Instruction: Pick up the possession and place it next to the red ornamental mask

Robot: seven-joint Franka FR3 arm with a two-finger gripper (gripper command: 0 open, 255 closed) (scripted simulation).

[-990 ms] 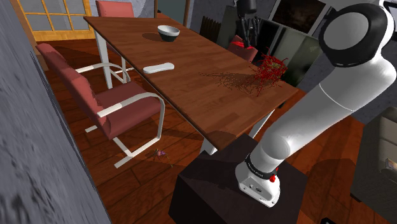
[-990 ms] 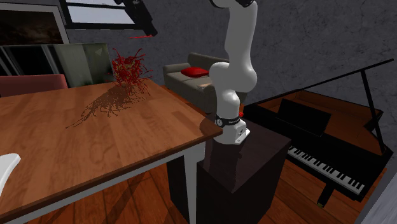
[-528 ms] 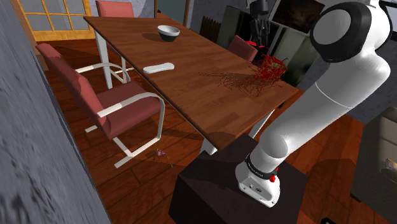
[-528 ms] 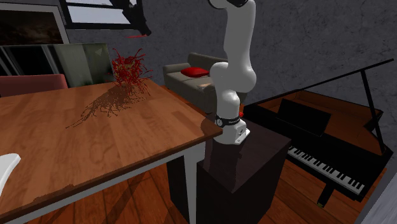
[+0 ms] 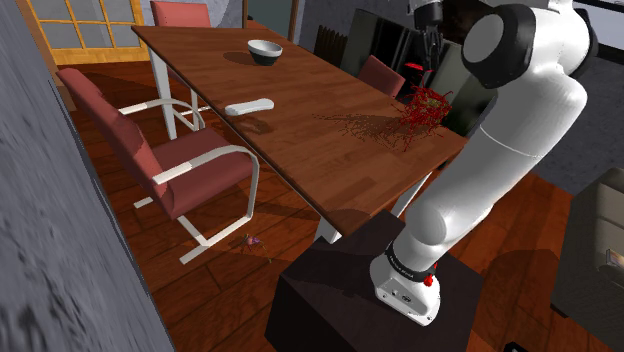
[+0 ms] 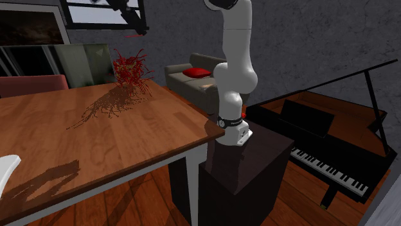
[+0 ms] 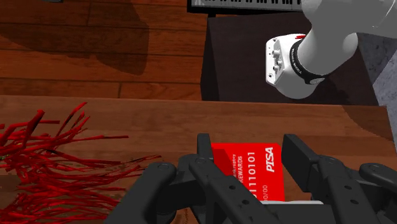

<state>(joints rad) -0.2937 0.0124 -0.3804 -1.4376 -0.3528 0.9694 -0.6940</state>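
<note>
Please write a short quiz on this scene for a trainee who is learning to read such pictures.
1. True or false: the hand is shut on a red card.
2. Which thing stands on the table, far from the mask? A) bowl B) kettle C) lamp
3. Fill the gap: in the second exterior view, a ____ stands on the floor beyond the stand.
Key: 1 true; 2 A; 3 piano.
</note>
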